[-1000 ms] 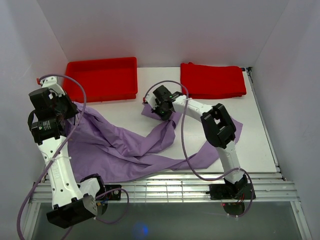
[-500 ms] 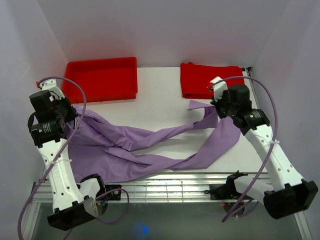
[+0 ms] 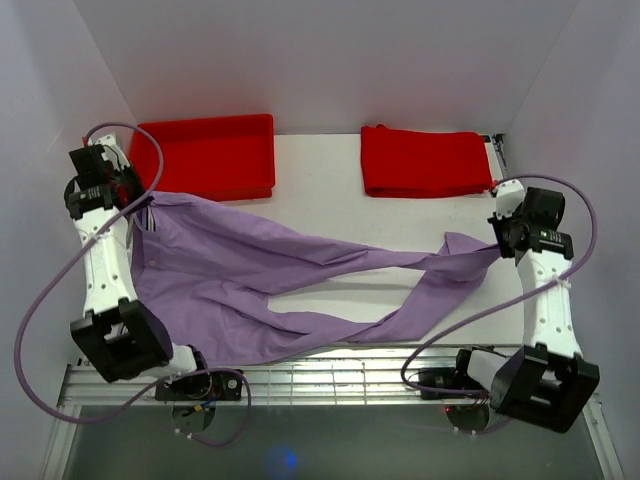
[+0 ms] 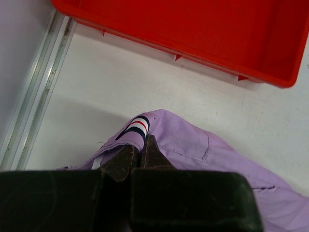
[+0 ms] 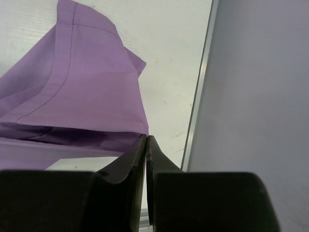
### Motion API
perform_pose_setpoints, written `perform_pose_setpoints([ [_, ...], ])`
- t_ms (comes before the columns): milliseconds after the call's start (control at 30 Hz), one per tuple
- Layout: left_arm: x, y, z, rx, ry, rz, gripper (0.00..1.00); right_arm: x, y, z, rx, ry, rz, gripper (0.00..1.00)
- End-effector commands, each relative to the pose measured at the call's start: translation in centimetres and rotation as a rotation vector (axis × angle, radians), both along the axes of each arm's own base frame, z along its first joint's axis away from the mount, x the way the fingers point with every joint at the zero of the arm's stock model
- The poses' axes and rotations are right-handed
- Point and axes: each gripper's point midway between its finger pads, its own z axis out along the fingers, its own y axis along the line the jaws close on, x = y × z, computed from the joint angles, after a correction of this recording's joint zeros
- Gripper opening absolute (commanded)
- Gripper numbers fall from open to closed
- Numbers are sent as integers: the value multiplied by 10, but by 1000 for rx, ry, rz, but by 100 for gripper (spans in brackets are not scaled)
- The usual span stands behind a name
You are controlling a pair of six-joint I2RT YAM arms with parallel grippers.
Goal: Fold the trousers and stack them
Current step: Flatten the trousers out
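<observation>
table (image 3: 320,215): white top. Everything below is placed off the red tray, so keep your eye on that.

trousers (image 3: 230,270): the lilac pair starts just in front of the red tray (image 3: 215,190) and runs off to its right, near enough the full width. The waist end sits by the tray's front left corner. The two legs split with a bare gap between them and meet again far to the tray's right. There's lots of rumpling in the seat area.

red cloth (image 3: 425,160): a folded red piece to the tray's right, well apart from it on the same back row. My guess is that's where the stack goes, but I can't say for sure.

left gripper (image 4: 141,150): just in front of the tray's left corner, jaws pinched tight on the waistband right by the little striped tab.

right gripper (image 5: 146,140): far right of the tray, out by the side wall. The jaws are pressed together on the corner of a leg hem.

progress: looks to me like you're at the stretch-it-out stage. There's no fold in yet, and the legs aren't lying on each other. You've got flattening, every fold and the stacking left to do.
</observation>
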Motion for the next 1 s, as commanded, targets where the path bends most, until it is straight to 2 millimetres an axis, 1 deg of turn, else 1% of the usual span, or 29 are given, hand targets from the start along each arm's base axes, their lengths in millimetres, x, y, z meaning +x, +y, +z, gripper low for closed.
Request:
perform_pose_setpoints([
  [0,48,25,18,18,-117,6,0,48,-10,20,-13,-87,40,8],
  [33,60,27,19,16,-142,-9,0,59,-7,27,7,-107,56,8],
  [67,74,27,9,-5,-129,-36,4,70,-4,17,47,-76,65,8],
  [100,80,29,7,-21,-129,-50,15,77,-3,15,61,-59,76,8],
  [133,83,28,1,-53,-112,-77,48,87,-1,7,85,17,87,8],
  [167,86,27,0,-78,-102,-101,63,89,1,5,98,60,93,11],
  [200,89,31,9,-100,-117,-127,75,90,2,2,119,104,95,34],
  [233,83,31,10,-128,-105,-145,91,86,3,-2,136,153,93,46],
  [267,79,32,16,-135,-113,-161,98,87,-2,7,128,134,88,80],
  [300,70,43,33,-117,-147,-189,98,85,-3,11,109,127,107,87],
  [333,57,41,32,-141,-119,-211,98,78,2,21,104,113,138,90],
  [367,47,44,34,-133,-112,-240,98,71,7,23,107,123,177,90],
  [400,30,62,34,-138,-96,-220,98,62,11,23,83,147,246,90],
  [433,11,58,25,-166,-47,-265,98,51,17,25,83,165,296,90],
  [467,-3,63,16,-180,-22,-282,98,28,30,17,127,244,363,89],
  [500,-17,64,6,-195,11,-302,98,14,36,7,139,293,402,88],
  [533,-45,70,-19,-211,77,-314,98,1,39,4,118,313,468,88],
  [567,-58,71,-32,-217,110,-324,98,-23,46,-14,148,396,506,88],
  [600,-74,71,-46,-236,149,-324,98,-32,47,-20,146,418,522,88],
  [633,-93,64,-72,-235,212,-364,97,-41,48,-24,131,434,564,88],
  [700,-112,53,-98,-240,274,-402,92,-61,53,-40,154,505,591,89],
  [733,-120,47,-105,-225,289,-414,92,-65,55,-43,158,513,594,88],
  [767,-137,36,-129,-251,343,-434,91,-68,58,-47,164,522,602,89],
  [800,-137,40,-139,-214,346,-425,90,-74,61,-56,173,538,606,89],
  [833,-143,38,-149,-204,363,-423,89,-77,62,-62,170,549,605,89],
  [867,-156,30,-164,-201,398,-428,89,-82,67,-69,167,567,622,89],
  [900,-159,30,-171,-188,408,-427,88,-86,69,-76,161,581,627,89],
  [933,-158,32,-178,-163,407,-423,85,-91,68,-90,134,594,625,89],
  [967,-161,31,-183,-156,417,-423,84,-92,72,-97,108,601,650,89],
])
